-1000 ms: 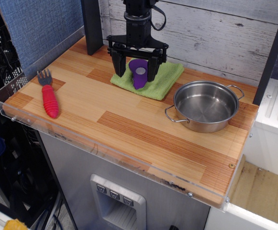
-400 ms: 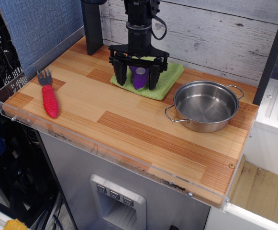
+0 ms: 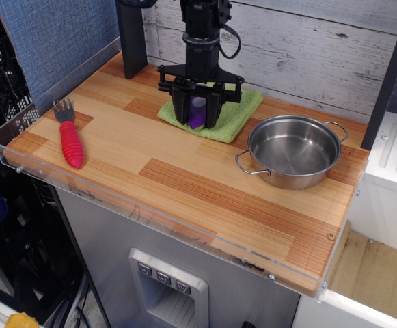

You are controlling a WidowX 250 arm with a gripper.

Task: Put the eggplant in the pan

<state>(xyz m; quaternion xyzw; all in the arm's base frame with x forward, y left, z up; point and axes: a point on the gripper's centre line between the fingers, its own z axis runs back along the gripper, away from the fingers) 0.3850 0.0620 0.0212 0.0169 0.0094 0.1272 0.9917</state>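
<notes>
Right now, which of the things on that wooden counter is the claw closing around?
The purple eggplant, lying on the green cloth. The gripper brackets it with a finger on each side. The steel pan and red-handled fork sit apart, untouched.

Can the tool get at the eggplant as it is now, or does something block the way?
Probably yes. The tool already stands over the eggplant on the green cloth, one finger on each side, and nothing lies between them.

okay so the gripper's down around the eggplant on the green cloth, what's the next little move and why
Probably lift straight up. The gripper has its fingers close on both sides of the eggplant, which sits on the green cloth, so it looks gripped. The pan sits empty to the side, and its rim needs clearing before carrying the eggplant over.
</notes>
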